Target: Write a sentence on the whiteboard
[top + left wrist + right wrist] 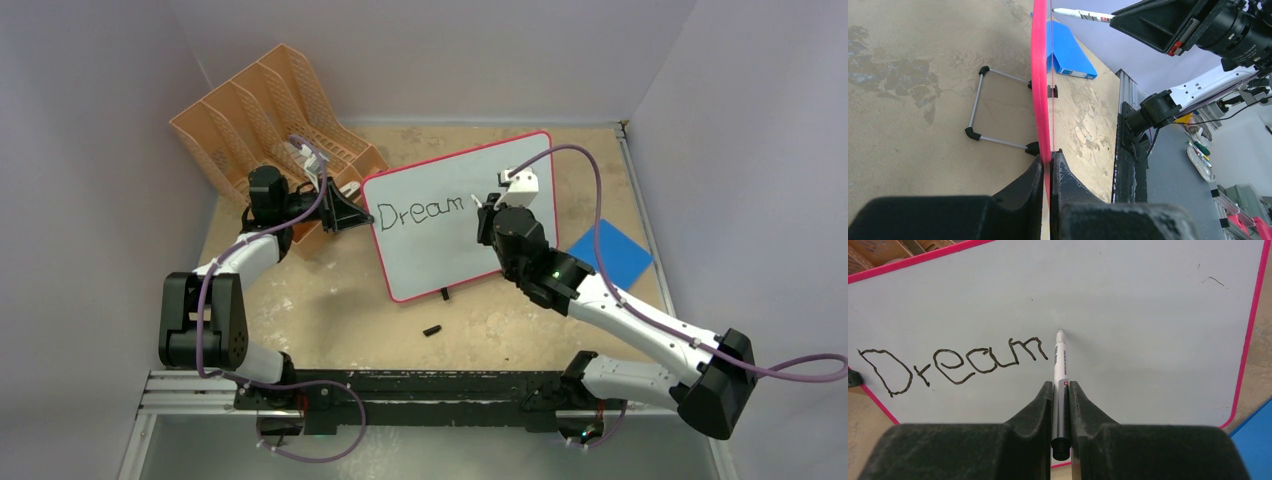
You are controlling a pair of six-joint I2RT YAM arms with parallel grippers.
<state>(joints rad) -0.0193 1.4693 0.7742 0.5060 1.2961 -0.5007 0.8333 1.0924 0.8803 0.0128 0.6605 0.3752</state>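
Observation:
The whiteboard, pink-framed, stands tilted at the table's middle. Of the sentence, only the black word "Dream" shows on it, also seen in the right wrist view as "Dream". My left gripper is shut on the board's left edge; in the left wrist view the pink frame runs between the closed jaws of that gripper. My right gripper is shut on a white and grey marker. Its tip touches the whiteboard just right of the "m".
An orange file rack stands at the back left behind my left arm. A blue pad lies right of the board. A small black cap lies on the table in front of the board. The board's wire stand rests behind it.

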